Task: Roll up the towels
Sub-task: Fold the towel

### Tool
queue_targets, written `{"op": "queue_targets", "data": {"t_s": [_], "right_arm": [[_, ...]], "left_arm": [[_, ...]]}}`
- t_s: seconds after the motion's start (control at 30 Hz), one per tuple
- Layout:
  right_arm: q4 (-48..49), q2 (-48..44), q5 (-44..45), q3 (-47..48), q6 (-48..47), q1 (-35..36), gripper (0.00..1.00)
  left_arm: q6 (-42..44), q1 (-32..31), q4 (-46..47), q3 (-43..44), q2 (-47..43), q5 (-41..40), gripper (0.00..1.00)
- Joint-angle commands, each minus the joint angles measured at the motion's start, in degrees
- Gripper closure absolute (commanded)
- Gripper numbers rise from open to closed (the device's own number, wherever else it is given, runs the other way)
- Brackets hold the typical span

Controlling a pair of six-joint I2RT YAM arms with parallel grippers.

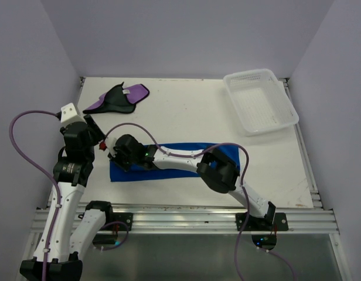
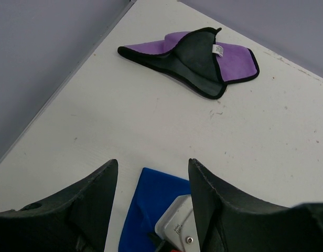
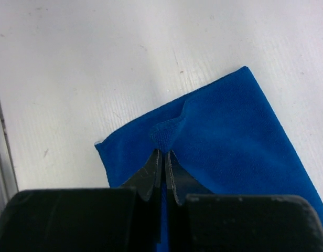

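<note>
The blue towel lies folded into a long strip across the middle of the table. My right gripper reaches to its left end and is shut on a pinched-up fold of the blue towel; the closed right gripper holds cloth between its tips. My left gripper hovers open just left of that end. In the left wrist view, the left gripper has a corner of the blue towel below its gap. The purple towel, black side partly up with a white tag, lies crumpled at the back left, also visible from the left wrist as the purple towel.
A white mesh basket stands at the back right corner. The right wrist's grey camera housing sits close beside my left fingers. Grey walls enclose the table on three sides; a metal rail runs along the near edge.
</note>
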Motion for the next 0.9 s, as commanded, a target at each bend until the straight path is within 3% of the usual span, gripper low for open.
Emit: {"op": "queue_targets", "data": {"t_s": [0.0,0.87], "right_arm": [[2.56,-5.66,-1.95,-0.3,3.59,0.96,1.0],[4.05,-10.06,-3.62,-6.97,7.54,3.68,1.0]], "left_arm": [[0.28,-0.38,0.86,2.6,-0.08,0.22,0.4],[0.1,-0.29,1.48,1.99,0.54,0.74,0.4]]}}
